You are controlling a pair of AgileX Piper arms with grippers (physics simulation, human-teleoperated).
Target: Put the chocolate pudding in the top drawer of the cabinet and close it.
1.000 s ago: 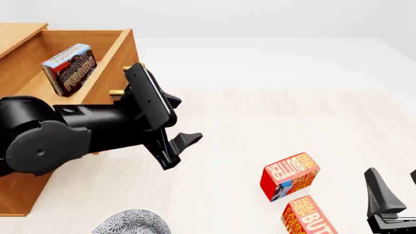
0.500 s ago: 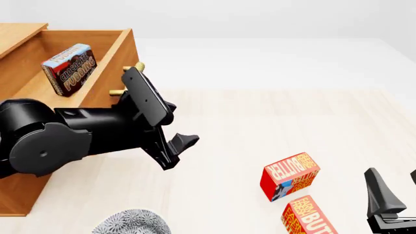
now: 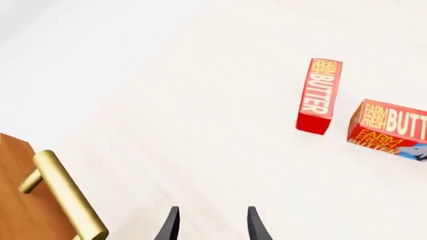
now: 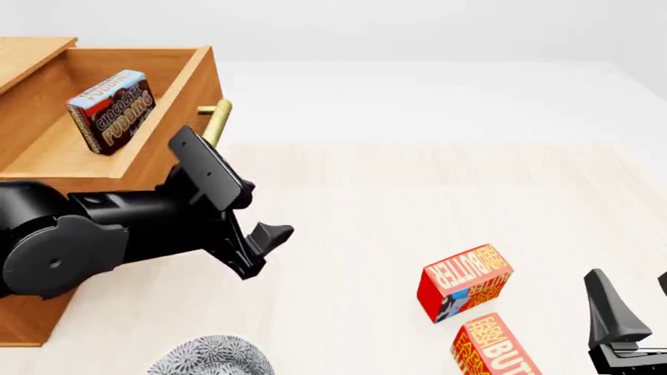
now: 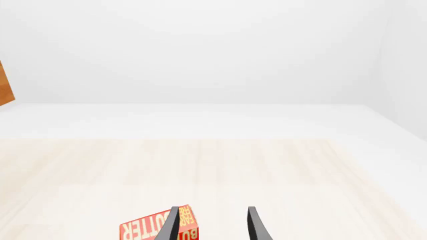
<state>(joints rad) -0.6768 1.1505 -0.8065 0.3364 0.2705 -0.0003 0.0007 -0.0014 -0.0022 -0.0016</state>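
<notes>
The left claw [image 4: 261,244] hangs empty, fingers parted, below the brass handle [image 4: 215,123]. Up and left of it, the pudding [image 4: 111,110] lies in the open drawer [image 4: 178,101].

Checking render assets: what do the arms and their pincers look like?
Both all black, no cables or markings visible. The left arm has a thick rounded joint housing, a flat rectangular plate at the wrist, and a left pincer with short wedge fingers. The right pincer shows slim, tapered, pointed fingers.
</notes>
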